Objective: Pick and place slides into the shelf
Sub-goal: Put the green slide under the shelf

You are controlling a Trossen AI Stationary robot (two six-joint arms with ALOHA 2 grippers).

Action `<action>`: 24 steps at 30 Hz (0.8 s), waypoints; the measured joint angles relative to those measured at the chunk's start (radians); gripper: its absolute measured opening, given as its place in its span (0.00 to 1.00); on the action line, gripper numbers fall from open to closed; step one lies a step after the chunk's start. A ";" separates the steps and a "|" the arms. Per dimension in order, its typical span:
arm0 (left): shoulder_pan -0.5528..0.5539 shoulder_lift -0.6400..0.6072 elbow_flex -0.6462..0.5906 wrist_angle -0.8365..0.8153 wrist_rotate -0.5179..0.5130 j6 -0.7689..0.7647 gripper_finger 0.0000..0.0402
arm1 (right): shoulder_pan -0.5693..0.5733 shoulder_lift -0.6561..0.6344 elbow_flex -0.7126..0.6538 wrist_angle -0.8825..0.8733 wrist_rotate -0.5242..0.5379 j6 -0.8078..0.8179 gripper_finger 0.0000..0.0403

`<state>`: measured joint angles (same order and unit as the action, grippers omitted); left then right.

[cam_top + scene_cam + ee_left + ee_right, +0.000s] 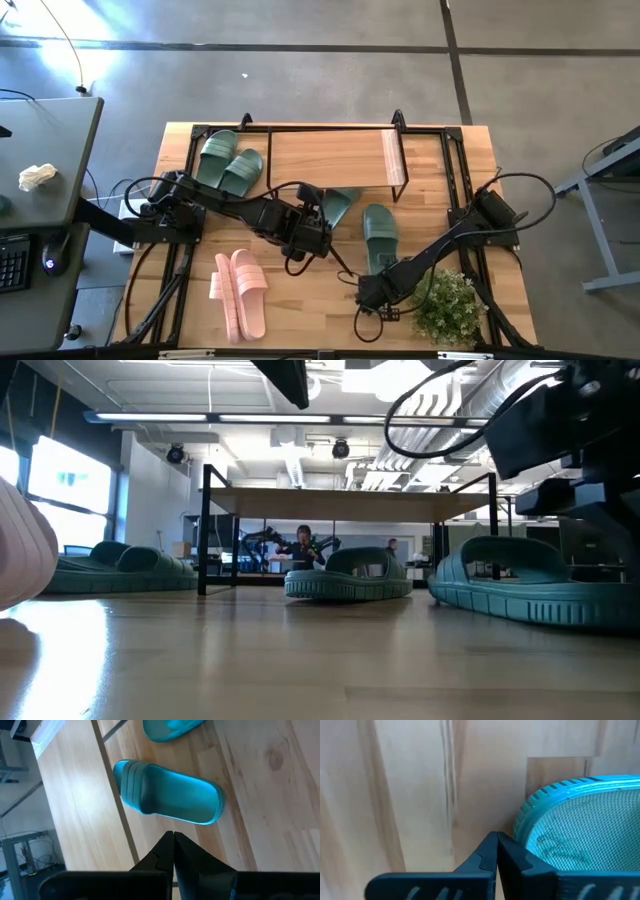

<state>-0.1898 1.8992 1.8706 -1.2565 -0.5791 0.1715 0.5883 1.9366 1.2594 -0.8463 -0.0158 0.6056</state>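
From above, the left claw (pixel 318 216), pressed together and empty, hovers by a green sandal (pixel 340 205) beside the shelf (pixel 330 155); the right claw (pixel 372 290), also closed, sits at another sandal's (pixel 379 235) heel on the surface (pixel 300 310). Low down, both sandals look soft, light, rubbery. The right wrist view suggests pushing the heel end.

Four green slides: two side by side (pixel 229 165) left of the shelf (pixel 330 156), one (pixel 341 204) at its front edge, one (pixel 379 236) nearer the table's (pixel 320 300) front. Two pink slides (pixel 239 290) lie together, front left of the shelf. One plant (pixel 446 308).
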 joint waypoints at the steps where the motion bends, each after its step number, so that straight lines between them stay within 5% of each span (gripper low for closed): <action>1: 0.000 0.000 0.000 0.000 0.001 -0.006 0.00 | -0.005 0.000 0.000 -0.006 -0.001 0.000 0.00; 24: 0.000 0.000 0.000 0.002 -0.003 -0.020 0.00 | -0.157 -0.001 0.001 -0.123 0.044 -0.002 0.00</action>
<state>-0.1902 1.8996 1.8706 -1.2541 -0.5818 0.1514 0.4313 1.9358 1.2606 -0.9691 0.0283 0.6035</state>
